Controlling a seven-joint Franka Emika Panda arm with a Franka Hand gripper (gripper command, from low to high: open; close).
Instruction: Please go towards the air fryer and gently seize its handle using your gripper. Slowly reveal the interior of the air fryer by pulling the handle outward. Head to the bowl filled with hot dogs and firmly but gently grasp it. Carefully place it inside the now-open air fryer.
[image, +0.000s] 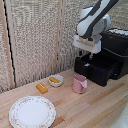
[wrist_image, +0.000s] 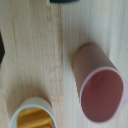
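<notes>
- Bowl (image: 55, 80): one, small and white, on the wooden table (image: 95, 107) at centre, well apart from the open drawer. Hot dogs (image: 53, 79) inside it, orange-yellow; I count about two, too small to be sure. The wrist view shows the bowl's rim (wrist_image: 34, 113) cut off at the frame edge.
- Loose sausage (image: 42, 88): one, lying on the table just left of the bowl and nearer the camera, outside it.
- Mug (image: 79, 83): one, pink, just right of the bowl, between bowl and fryer. From the wrist it fills much of the frame (wrist_image: 100, 85).
- Plate (image: 32, 111): one, floral rim, near left.
- Air fryer (image: 112, 55): one, black, far right; drawer (image: 97, 67) pulled out, dark cavity open upward. The handle can't be made out.
- Gripper (image: 89, 56): one, hanging over the open drawer. Fingers barely visible; the jaws are wide open.
- Risk: the mug sits on the straight path from drawer to bowl; a low sweep could knock it.
- Risk: a grip on the thin rim could tilt the bowl and spill pieces.
- Risk: the bowl could clip the drawer's front wall if carried too low.
</notes>
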